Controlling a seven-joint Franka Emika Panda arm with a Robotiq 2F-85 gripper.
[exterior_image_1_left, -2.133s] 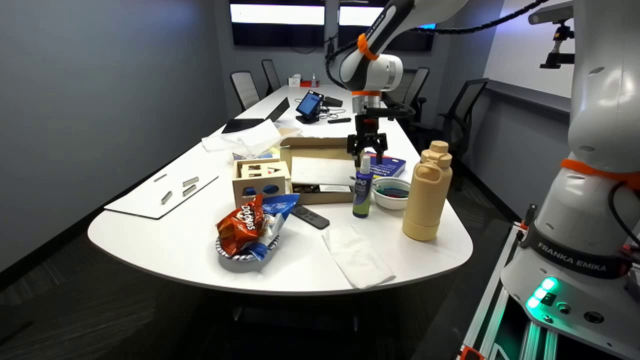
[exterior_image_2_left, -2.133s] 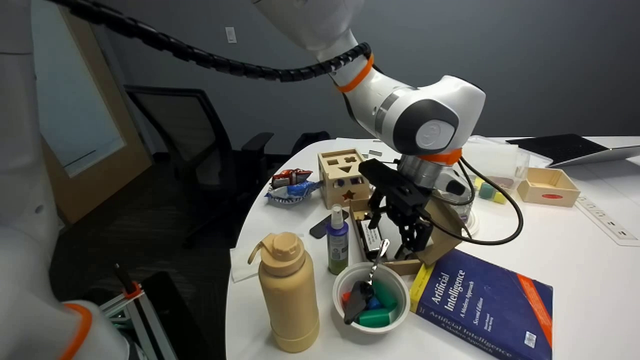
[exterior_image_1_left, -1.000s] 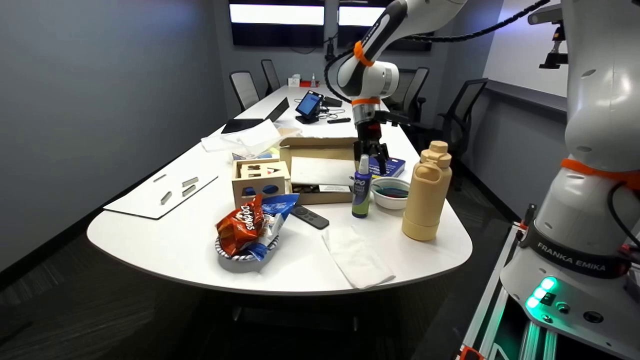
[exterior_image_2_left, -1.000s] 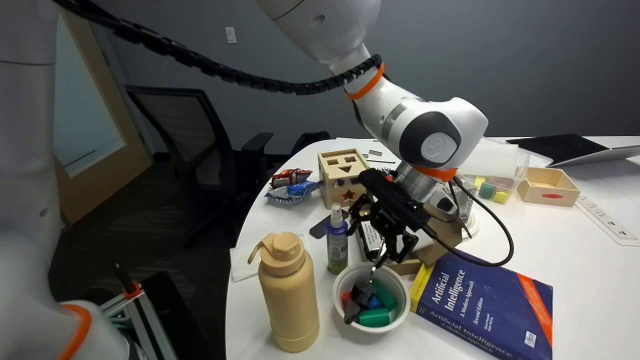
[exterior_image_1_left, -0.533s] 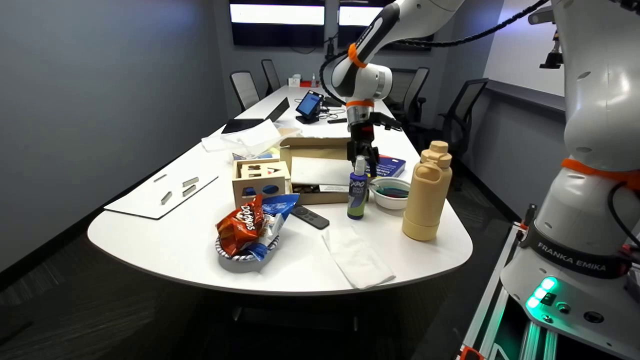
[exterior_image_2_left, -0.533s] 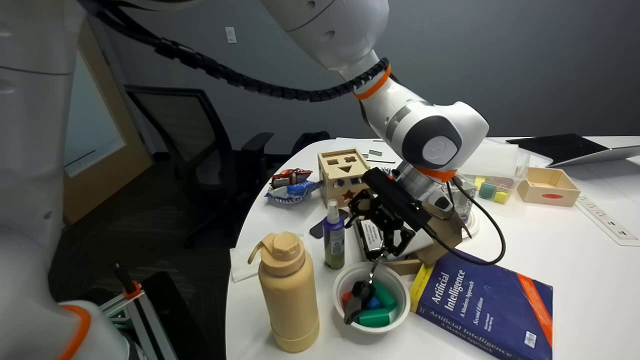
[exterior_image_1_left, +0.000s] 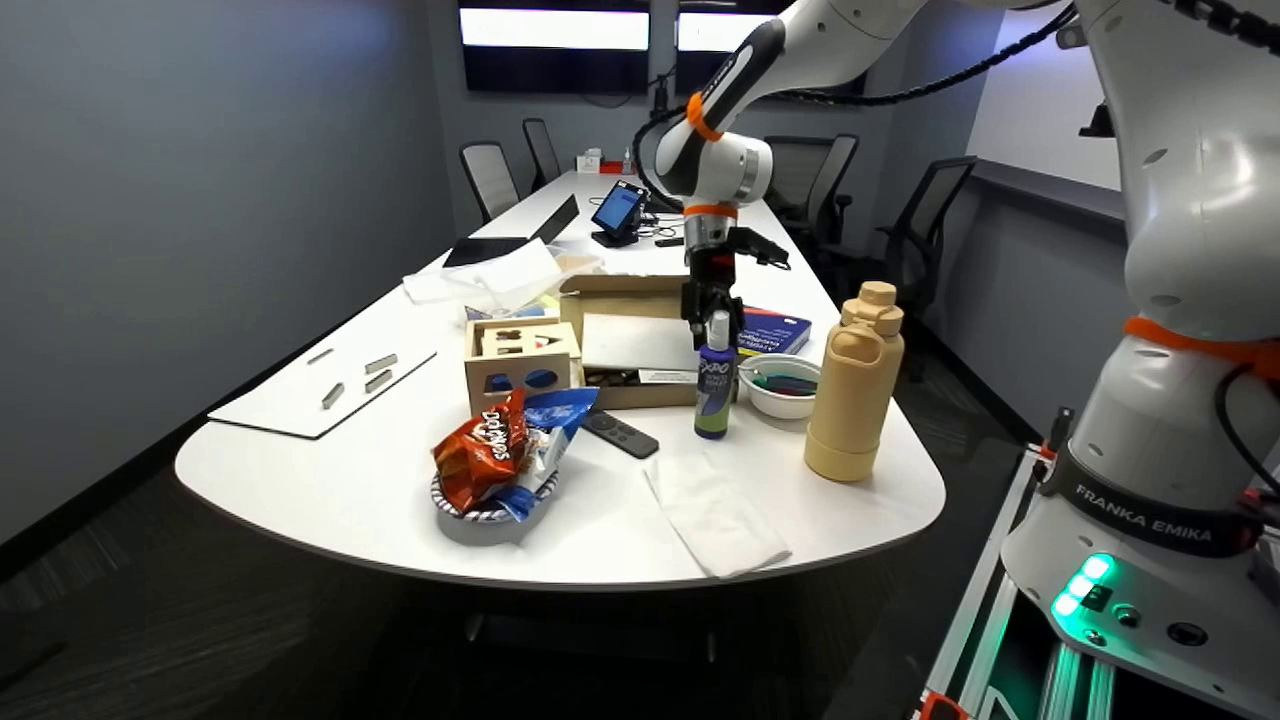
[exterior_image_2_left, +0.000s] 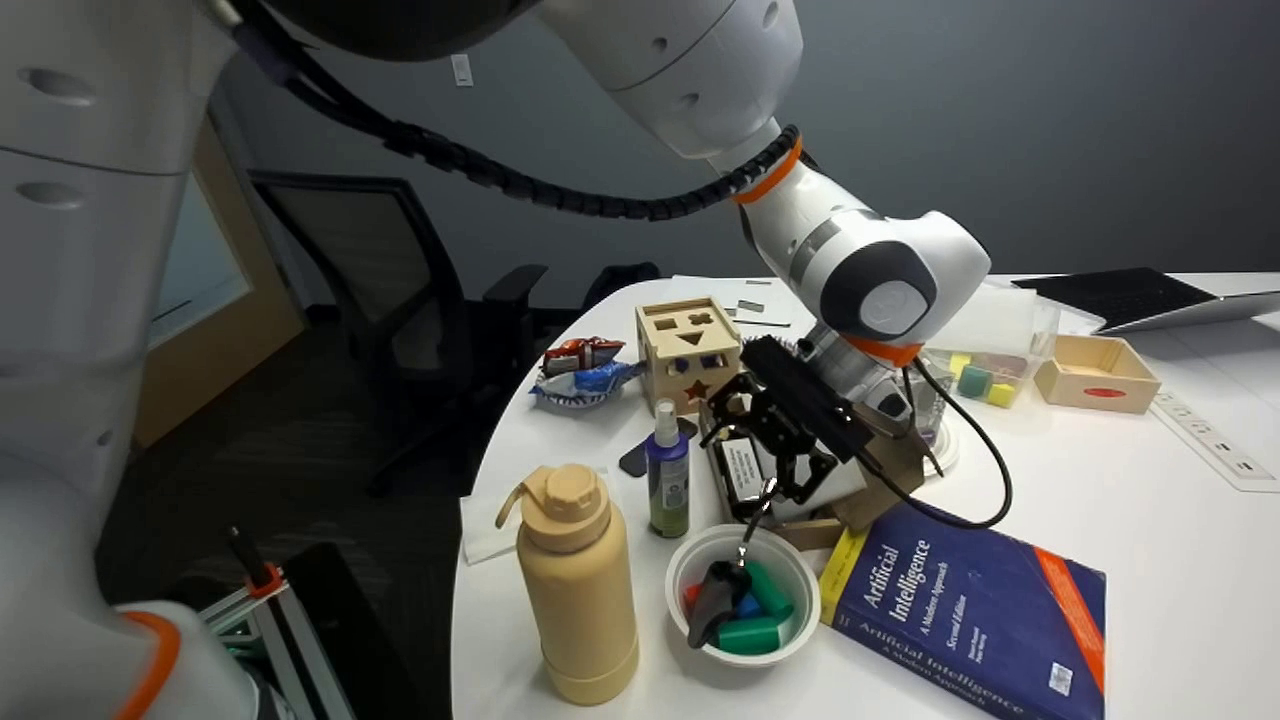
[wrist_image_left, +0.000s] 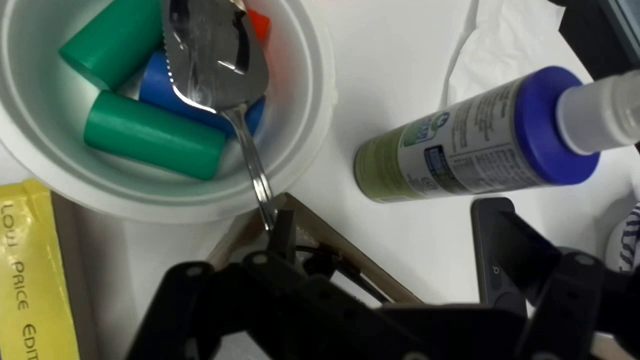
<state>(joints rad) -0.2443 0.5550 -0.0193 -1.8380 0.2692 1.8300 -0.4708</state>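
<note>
My gripper (exterior_image_2_left: 755, 462) is open and empty. It hangs over the near edge of a cardboard box (exterior_image_1_left: 640, 397), behind a purple and green spray bottle (exterior_image_1_left: 716, 390) in an exterior view. In the wrist view the fingers (wrist_image_left: 404, 245) are wide apart, with the upright spray bottle (wrist_image_left: 460, 140) just beyond them. One finger is at the handle end of a metal cake server (wrist_image_left: 252, 165); I cannot tell whether they touch. The server leans in a white bowl (wrist_image_left: 312, 100) with green, blue and red blocks. The other finger overlaps a dark remote (wrist_image_left: 487, 240) lying on the table.
A tan water bottle (exterior_image_2_left: 578, 590) stands beside the bowl. A thick blue book (exterior_image_2_left: 980, 600) lies by the box. A wooden shape-sorter cube (exterior_image_1_left: 520, 365), a snack basket (exterior_image_1_left: 490, 514), a white cloth (exterior_image_1_left: 715, 515) and a whiteboard panel (exterior_image_1_left: 290, 400) are also on the table.
My gripper has come down from over the box, then shifted sideways near the spray bottle and server handle. The spray bottle has slid slightly to the left in both exterior views. The gripper stays open.
</note>
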